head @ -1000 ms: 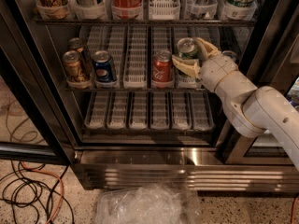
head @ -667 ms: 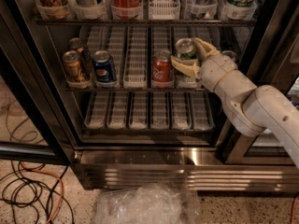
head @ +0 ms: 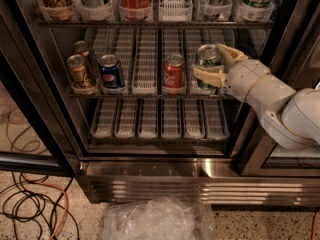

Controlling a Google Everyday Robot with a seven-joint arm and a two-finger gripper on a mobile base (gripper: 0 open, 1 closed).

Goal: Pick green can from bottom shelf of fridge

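Over the last second the green can (head: 207, 58) has been drawn a little forward to the front of the rack, caught in the end effector (head: 216, 67) as before. It is upright at the front of a right-hand lane of the middle rack (head: 145, 90), its silver top a little higher than that of the red cola can (head: 174, 72) just to its left. The end effector is closed on the green can, with one pale finger (head: 209, 77) lying across its lower front and the other against its right side. The white arm (head: 272, 96) reaches in from the right, past the black door frame.

Further left on the same rack stand a blue can (head: 110, 72) and two brown-gold cans (head: 80, 73). Below it is the bottom shelf (head: 160, 120) with its white ribbed lanes, inside the fridge (head: 150, 169) above the shiny steel base panel. On the floor lie a crumpled clear plastic bag (head: 150, 220) and loose cables (head: 30, 204).
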